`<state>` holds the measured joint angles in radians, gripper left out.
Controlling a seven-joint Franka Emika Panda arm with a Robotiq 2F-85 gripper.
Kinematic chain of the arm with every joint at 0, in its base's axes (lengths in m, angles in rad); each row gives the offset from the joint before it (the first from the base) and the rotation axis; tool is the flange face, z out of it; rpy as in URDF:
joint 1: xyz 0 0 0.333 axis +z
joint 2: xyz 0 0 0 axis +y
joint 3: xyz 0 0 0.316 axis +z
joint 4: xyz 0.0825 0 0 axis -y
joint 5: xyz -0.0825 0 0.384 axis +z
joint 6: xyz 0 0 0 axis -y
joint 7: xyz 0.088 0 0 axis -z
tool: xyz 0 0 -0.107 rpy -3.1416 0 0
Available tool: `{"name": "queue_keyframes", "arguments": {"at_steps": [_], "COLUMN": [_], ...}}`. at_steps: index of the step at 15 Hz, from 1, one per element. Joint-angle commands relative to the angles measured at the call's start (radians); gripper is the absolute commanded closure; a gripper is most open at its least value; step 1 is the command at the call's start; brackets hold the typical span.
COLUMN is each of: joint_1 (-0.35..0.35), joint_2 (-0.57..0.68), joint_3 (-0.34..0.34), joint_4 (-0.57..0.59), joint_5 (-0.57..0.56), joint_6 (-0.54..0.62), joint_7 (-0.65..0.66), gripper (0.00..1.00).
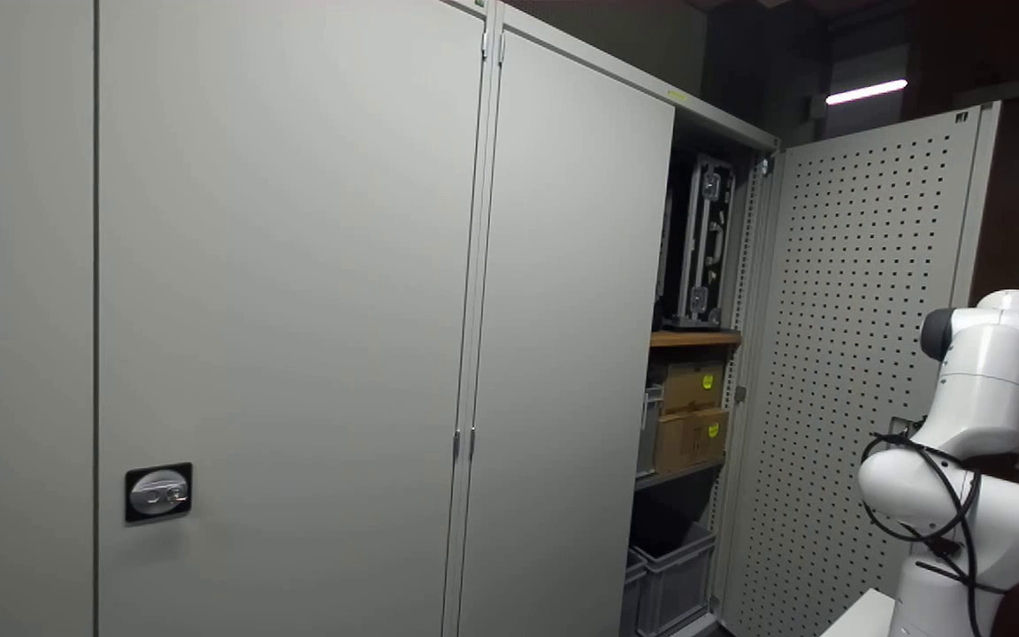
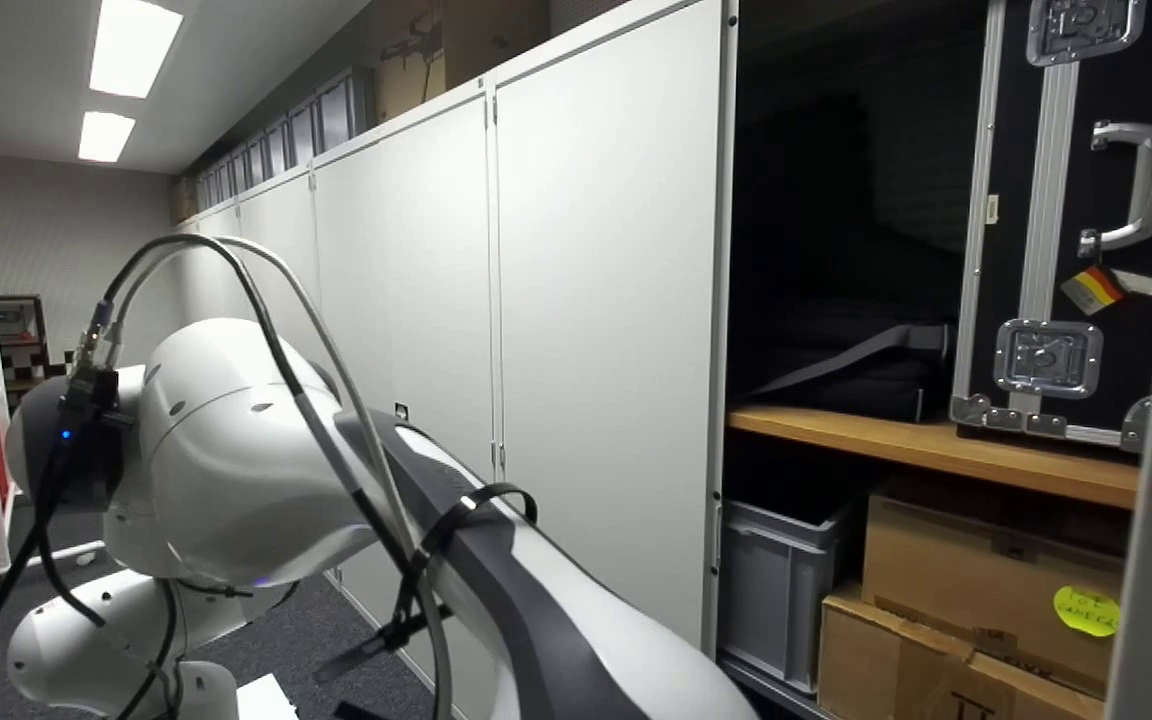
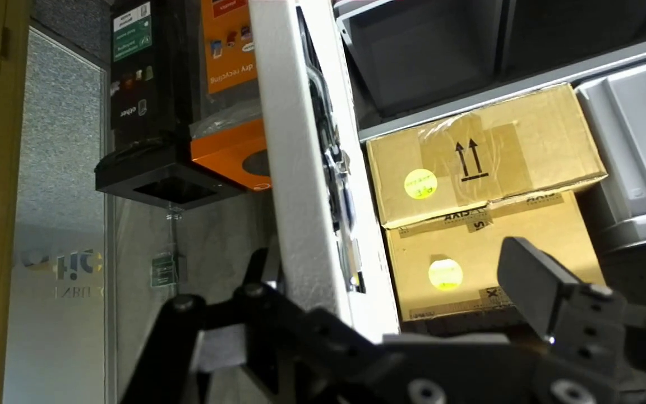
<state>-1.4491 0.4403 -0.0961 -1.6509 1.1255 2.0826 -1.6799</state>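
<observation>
On a black bin [image 3: 160,106] "other" was printed, on an orange bin [image 3: 230,78] "dry recycling", on the lower cardboard box [image 3: 485,258] "AXIS"; on the upper cardboard box [image 3: 494,157] two arrows [image 3: 474,157] were shown.

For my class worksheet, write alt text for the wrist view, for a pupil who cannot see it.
An open robot hand, at the bottom of an upside-down view, has a door edge showing between its fingers. Right of it are two boxes with yellow stickers beside grey crates; left are a black bin and an orange bin.

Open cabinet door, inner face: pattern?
Door's inner face: rows of small dark holes on grey, best in an exterior view.
</observation>
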Motion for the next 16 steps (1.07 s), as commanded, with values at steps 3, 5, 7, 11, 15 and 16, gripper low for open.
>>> {"name": "queue_keyframes", "arguments": {"at_steps": [3,5,7,11,15,16], "joint_1": [0.045,0.061,0.080,0.127,0.180,0.194], "joint_2": [-0.166,-0.197,-0.228,-0.295,-0.351,-0.366], "joint_3": [-0.068,-0.090,-0.112,-0.147,-0.178,-0.184], "joint_4": [-0.179,-0.209,-0.238,-0.304,-0.358,-0.371], "joint_5": [0.040,0.035,0.034,0.023,0.017,0.012], "joint_6": [-0.083,-0.104,-0.117,-0.123,-0.120,-0.121], "joint_7": [-0.036,-0.030,-0.029,-0.024,-0.016,-0.013], "gripper": [0.00,0.00,0.00,0.00,0.00,0.00]}}
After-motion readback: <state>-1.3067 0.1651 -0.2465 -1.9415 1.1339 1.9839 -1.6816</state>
